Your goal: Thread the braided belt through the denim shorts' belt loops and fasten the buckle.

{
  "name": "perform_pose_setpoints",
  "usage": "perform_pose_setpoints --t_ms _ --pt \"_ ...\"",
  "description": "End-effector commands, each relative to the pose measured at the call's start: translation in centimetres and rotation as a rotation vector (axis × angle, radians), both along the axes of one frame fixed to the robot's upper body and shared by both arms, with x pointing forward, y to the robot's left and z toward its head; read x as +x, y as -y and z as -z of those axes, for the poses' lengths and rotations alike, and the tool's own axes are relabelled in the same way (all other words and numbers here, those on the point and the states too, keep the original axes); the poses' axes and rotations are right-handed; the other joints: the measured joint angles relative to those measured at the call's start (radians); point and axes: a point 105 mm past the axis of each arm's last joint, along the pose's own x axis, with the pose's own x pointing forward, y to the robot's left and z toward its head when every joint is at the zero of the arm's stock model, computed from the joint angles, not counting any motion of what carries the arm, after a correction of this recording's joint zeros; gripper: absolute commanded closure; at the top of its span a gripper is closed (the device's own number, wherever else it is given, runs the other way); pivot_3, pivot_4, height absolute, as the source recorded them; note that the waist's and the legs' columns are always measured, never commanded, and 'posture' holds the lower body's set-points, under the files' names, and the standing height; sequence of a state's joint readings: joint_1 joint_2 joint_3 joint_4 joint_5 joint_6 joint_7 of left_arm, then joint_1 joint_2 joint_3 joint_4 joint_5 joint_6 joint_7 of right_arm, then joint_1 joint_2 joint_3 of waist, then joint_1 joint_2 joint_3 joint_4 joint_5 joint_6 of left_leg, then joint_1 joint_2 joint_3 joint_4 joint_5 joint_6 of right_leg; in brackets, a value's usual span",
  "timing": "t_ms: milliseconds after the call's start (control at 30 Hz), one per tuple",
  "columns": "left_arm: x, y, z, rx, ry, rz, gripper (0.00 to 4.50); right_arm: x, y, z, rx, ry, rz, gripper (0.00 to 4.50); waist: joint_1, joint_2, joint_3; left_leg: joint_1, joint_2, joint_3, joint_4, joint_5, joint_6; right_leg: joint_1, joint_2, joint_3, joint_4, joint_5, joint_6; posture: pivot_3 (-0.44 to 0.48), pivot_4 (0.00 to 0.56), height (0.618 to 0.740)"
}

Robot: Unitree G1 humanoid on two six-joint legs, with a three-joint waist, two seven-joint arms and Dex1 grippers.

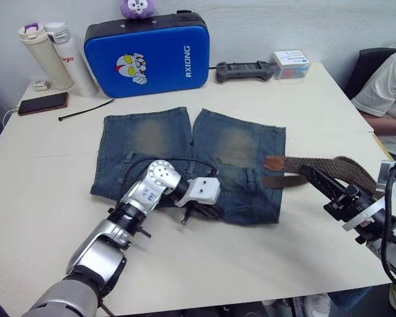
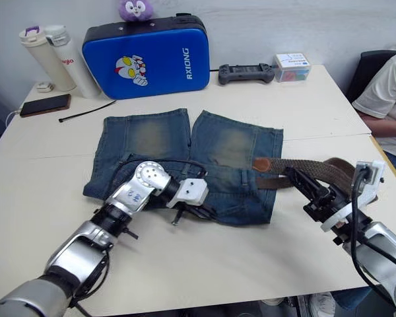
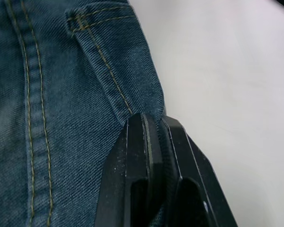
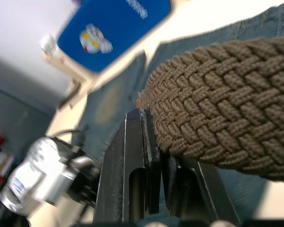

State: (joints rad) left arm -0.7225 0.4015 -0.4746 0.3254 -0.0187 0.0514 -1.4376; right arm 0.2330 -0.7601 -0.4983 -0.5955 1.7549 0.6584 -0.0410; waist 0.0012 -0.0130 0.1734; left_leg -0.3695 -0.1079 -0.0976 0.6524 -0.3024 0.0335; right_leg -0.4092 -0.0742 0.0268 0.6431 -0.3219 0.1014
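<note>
The denim shorts [image 1: 185, 158] lie flat in the middle of the table, waistband toward me. My left gripper [image 1: 187, 212] is shut on the waistband's edge, and in the left wrist view its fingers [image 3: 137, 142] pinch the denim beside a stitched pocket corner [image 3: 109, 61]. The braided belt [image 1: 330, 168] is held up in the air, with its tan leather end [image 1: 274, 163] over the shorts' right side. My right gripper [image 1: 311, 174] is shut on the woven strap [image 4: 217, 109], just right of the shorts. The buckle is hidden.
A blue hard case [image 1: 147, 59] stands at the back, with two bottles [image 1: 53, 56] and a phone [image 1: 43, 104] to its left. A controller [image 1: 244, 71] and a small box [image 1: 290, 64] lie at the back right. A person [image 1: 389, 92] sits at the right edge.
</note>
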Motion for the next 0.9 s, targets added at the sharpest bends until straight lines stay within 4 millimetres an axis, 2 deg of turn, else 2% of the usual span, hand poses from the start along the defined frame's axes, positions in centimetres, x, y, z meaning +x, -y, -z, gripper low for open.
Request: perform_pose_setpoints --t_ms 33,167,300,333,467,633,733,833,900 --pt "-2.3 -1.2 0.9 0.082 -0.06 0.108 4.43 -0.6 -0.6 -0.8 -0.017 0.01 -0.037 4.5 0.003 0.0 0.0 0.0 0.0 0.0 0.0 0.0 0.0 0.0 0.0 0.0 0.0 0.0 0.0 0.0 0.15 0.74" --pt "-3.5 -0.8 0.9 0.085 -0.088 0.142 4.43 -0.8 -0.8 -0.4 -0.028 -0.03 -0.051 4.5 0.013 0.0 0.0 -0.001 0.0 0.0 0.0 0.0 0.0 0.0 0.0 0.0 -0.001 0.0 0.0 0.0 0.15 0.74" --pt "-3.1 0.2 0.6 0.049 -0.092 0.077 4.43 -0.9 -0.8 0.2 -0.05 -0.074 -0.034 4.5 0.023 0.0 0.0 -0.001 0.0 0.0 0.0 -0.001 0.001 0.0 0.0 0.0 -0.002 0.0 0.0 0.0 0.15 0.74" --pt "-3.2 0.1 0.4 0.048 -0.13 0.067 3.66 -1.0 -0.8 0.2 -0.05 -0.078 -0.037 4.5 0.026 0.0 0.0 -0.001 0.0 0.0 0.001 -0.001 0.001 0.0 0.0 0.0 -0.002 0.0 0.0 0.0 0.15 0.74" --pt "-3.4 -0.7 -0.8 0.055 -0.182 0.038 2.15 -1.0 -0.8 0.4 -0.062 -0.098 -0.032 4.5 0.026 0.0 0.0 -0.002 0.0 0.0 0.002 -0.001 0.001 0.0 0.0 0.0 -0.002 0.0 0.001 0.0 0.15 0.74" --pt "-2.6 -2.4 -6.1 -0.049 -0.235 -0.061 0.02 -1.4 -0.7 0.4 -0.092 -0.149 -0.014 4.5 0.023 -0.001 0.002 -0.002 0.0 0.0 0.002 -0.001 0.001 -0.001 0.0 0.0 -0.001 0.0 0.0 0.0 0.15 0.74" --pt "-1.6 -2.9 -9.1 -0.139 -0.202 -0.132 0.02 -1.4 -0.5 0.7 -0.084 -0.176 -0.002 4.5 0.024 -0.001 0.002 -0.002 0.0 0.0 0.002 -0.001 0.001 -0.001 0.0 0.0 -0.001 0.0 0.0 0.0 0.15 0.74" --pt "-1.0 -3.3 -13.3 -0.289 -0.188 -0.191 0.02 -1.1 0.0 2.0 -0.049 -0.233 0.033 4.5 0.024 -0.001 0.002 -0.002 0.0 0.0 0.001 -0.001 0.001 -0.001 0.0 0.0 -0.002 0.0 0.0 0.0 0.15 0.74" --pt "-1.0 -3.5 -15.2 -0.349 -0.196 -0.222 0.02 -0.9 0.0 2.2 -0.021 -0.239 0.04 4.5 0.023 -0.002 0.002 -0.002 0.0 0.0 0.002 -0.001 0.001 -0.001 0.0 0.0 -0.002 0.0 0.0 0.0 0.15 0.74"
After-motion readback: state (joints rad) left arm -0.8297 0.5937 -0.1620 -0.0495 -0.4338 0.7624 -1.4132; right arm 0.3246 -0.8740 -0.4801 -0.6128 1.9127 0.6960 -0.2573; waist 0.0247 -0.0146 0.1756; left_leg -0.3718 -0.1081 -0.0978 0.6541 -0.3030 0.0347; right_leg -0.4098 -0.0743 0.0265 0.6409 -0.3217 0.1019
